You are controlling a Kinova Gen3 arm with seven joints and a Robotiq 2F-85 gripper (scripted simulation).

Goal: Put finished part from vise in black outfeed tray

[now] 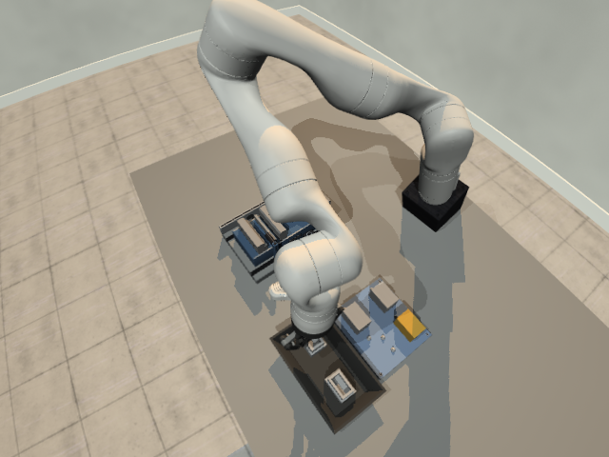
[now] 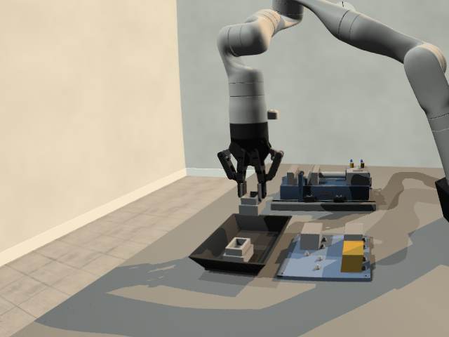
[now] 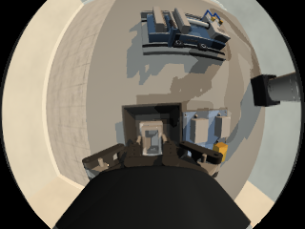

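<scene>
My gripper (image 2: pixel 250 191) is shut on the finished part (image 2: pixel 249 204), a grey block with a pocket on top. It hangs above the far end of the black outfeed tray (image 2: pixel 240 243). The part also shows under my wrist in the top view (image 1: pixel 315 346) and between my fingers in the wrist view (image 3: pixel 152 140). A second grey pocketed block (image 2: pixel 238 249) lies in the near part of the tray (image 1: pixel 328 376), also seen in the top view (image 1: pixel 340 385). The blue vise (image 2: pixel 324 187) stands behind with its jaws empty; it also shows in the top view (image 1: pixel 260 236) and the wrist view (image 3: pixel 181 30).
A light blue fixture plate (image 2: pixel 326 255) lies right of the tray, carrying two grey blocks (image 2: pixel 311 234) and an orange block (image 2: pixel 352 256). The arm's black base (image 1: pixel 434 201) stands at the far side of the mat.
</scene>
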